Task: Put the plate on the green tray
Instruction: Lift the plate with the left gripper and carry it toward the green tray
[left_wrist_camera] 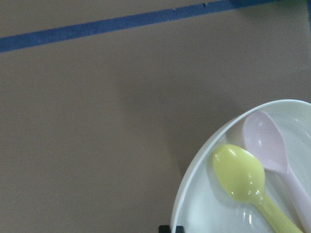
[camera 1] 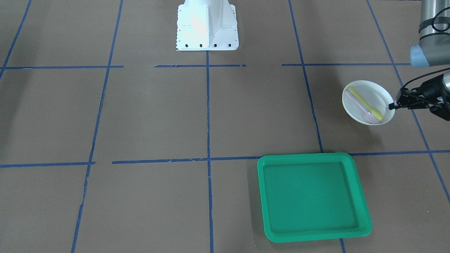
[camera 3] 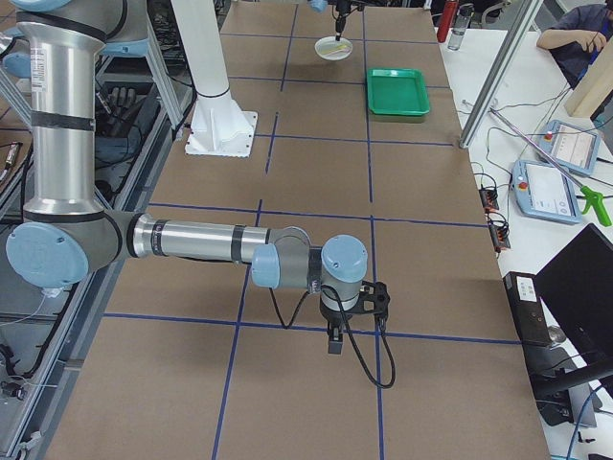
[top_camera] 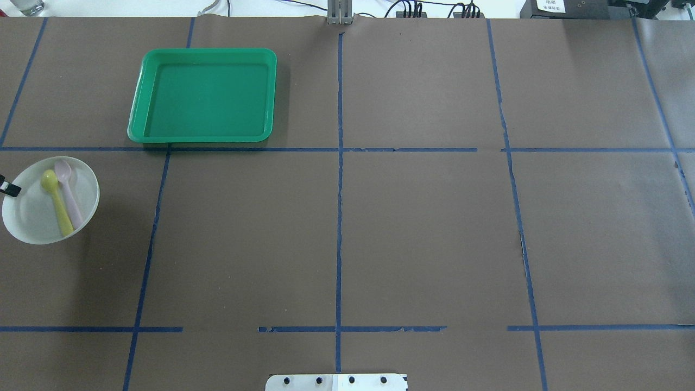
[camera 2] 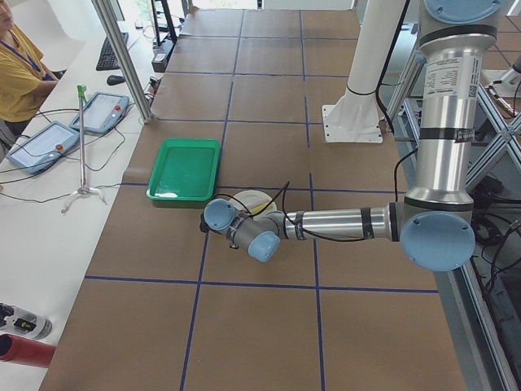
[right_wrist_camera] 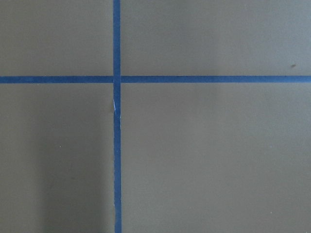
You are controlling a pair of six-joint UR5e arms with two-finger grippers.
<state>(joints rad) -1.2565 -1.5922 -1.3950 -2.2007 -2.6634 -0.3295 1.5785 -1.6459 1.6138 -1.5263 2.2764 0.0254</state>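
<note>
White plate (top_camera: 32, 217) holds yellow spoon (top_camera: 50, 180) and pink spoon (top_camera: 63, 169).

From where I stand I count one small round white plastic plate (camera 1: 379, 94) and one large bright green plastic tray (camera 1: 311, 196). There are two plastic spoons lying on the plate: one yellow spoon (left_wrist_camera: 240, 174) and one pale pink spoon (left_wrist_camera: 265, 141). I see two silver-and-blue robot arms, a left arm (camera 2: 342, 224) and a right arm (camera 3: 192, 240), and one white metal pedestal (camera 1: 207, 24). Two grey handheld control pendants (camera 2: 102, 110) lie on the side bench.
</note>
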